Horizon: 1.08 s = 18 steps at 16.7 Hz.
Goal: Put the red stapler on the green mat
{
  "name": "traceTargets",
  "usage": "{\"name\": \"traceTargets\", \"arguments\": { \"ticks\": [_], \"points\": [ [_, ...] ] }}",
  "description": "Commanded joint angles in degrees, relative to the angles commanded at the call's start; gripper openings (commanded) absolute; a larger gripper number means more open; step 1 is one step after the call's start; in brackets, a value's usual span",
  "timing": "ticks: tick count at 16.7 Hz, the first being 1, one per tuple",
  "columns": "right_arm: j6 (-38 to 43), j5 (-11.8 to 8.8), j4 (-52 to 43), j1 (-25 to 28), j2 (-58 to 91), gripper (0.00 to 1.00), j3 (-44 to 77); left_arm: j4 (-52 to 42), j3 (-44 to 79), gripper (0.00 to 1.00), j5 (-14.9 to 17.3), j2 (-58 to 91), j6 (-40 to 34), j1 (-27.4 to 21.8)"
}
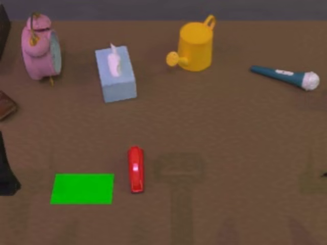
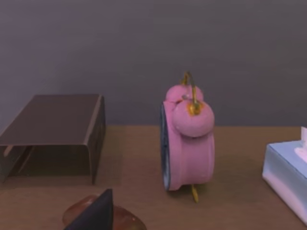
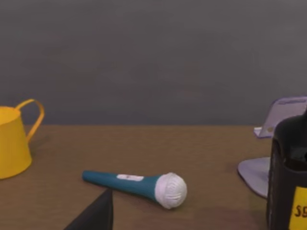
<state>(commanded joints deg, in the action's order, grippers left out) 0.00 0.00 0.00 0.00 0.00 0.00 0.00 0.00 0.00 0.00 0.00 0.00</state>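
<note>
Nearest the front edge of the brown tabletop (image 1: pixel 230 153), the green mat (image 1: pixel 82 188) lies flat toward the left. The red stapler (image 1: pixel 135 169) sits just right of it, not touching, long side pointing front to back, so it's still off the mat.

Further back there's a light-blue tissue box (image 1: pixel 116 74) with a white tissue poking out of the top, a yellow watering can (image 1: pixel 196 47) with nothing visible inside, and a teal microphone (image 1: pixel 284 76) with a white head on the right. A pink alarm clock (image 1: pixel 40 47) stands back left.

Left arm is parked at the left edge, right arm off to the right; can't tell either pincer's state.
</note>
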Motion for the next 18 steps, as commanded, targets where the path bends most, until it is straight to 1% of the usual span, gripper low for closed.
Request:
{"name": "traceTargets", "arguments": {
  "ticks": [4, 8, 11, 18],
  "points": [
    [0.0, 0.0, 0.0, 0.0, 0.0, 1.0, 0.0, -1.39, 1.72, 1.0, 0.12, 1.75, -0.75, -0.77],
    [0.0, 0.0, 0.0, 0.0, 0.0, 1.0, 0.0, -9.18, 12.21, 1.0, 0.31, 12.51, -4.92, -4.58],
    [0.0, 0.0, 0.0, 0.0, 0.0, 1.0, 0.0, -18.2, 24.78, 1.0, 0.26, 26.82, -9.61, -8.66],
    [0.0, 0.0, 0.0, 0.0, 0.0, 1.0, 0.0, -43.63, 58.49, 1.0, 0.05, 69.91, -22.38, -19.91]
  ]
}}
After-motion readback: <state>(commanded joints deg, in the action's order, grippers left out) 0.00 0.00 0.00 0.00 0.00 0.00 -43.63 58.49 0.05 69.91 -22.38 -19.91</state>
